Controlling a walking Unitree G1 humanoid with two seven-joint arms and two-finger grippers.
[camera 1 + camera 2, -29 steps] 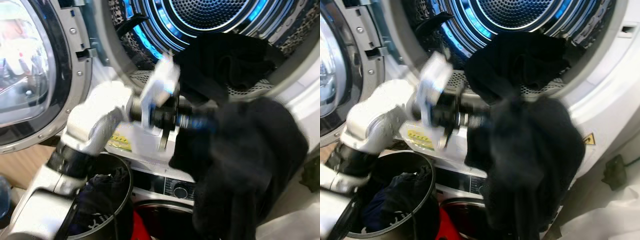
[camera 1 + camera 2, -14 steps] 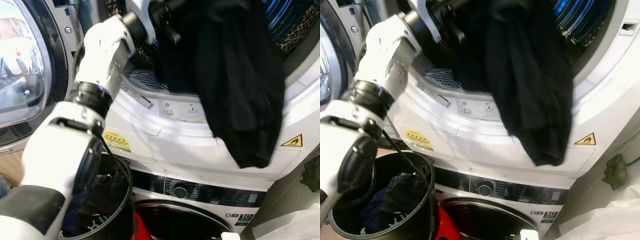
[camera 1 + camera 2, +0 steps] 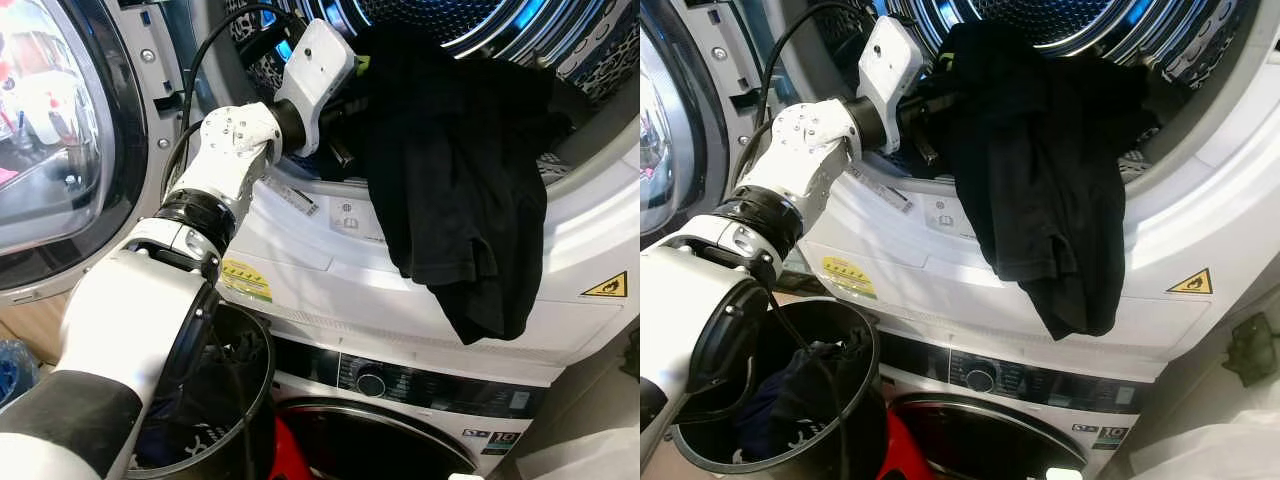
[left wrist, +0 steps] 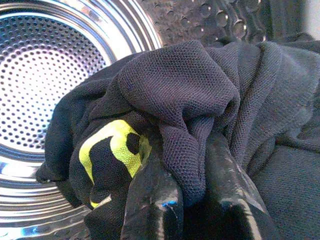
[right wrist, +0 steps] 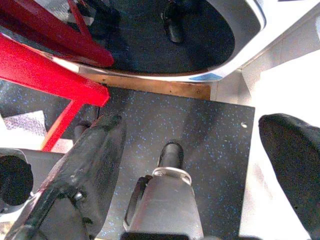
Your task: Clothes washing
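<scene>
At the drum (image 3: pixel 480 20) mouth, the left gripper (image 4: pixel 192 200) is clamped on a black garment (image 3: pixel 450 190), which drapes over the door rim and hangs down the white front. Below, the right gripper (image 5: pixel 200 165) hangs with fingers apart above dark floor (image 5: pixel 210 130). A black basket (image 3: pixel 790 420) stands beside.

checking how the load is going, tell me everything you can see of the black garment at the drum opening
The black garment is a dark mesh-weave fabric with a yellow patch near the gripped part. It is bunched at the top, where the left gripper is shut on a fold, at the mouth of the upper machine's perforated steel drum. Part lies inside the opening; the rest drapes over the white door rim and hangs down the front panel, its lowest end near the yellow warning sticker.
</scene>
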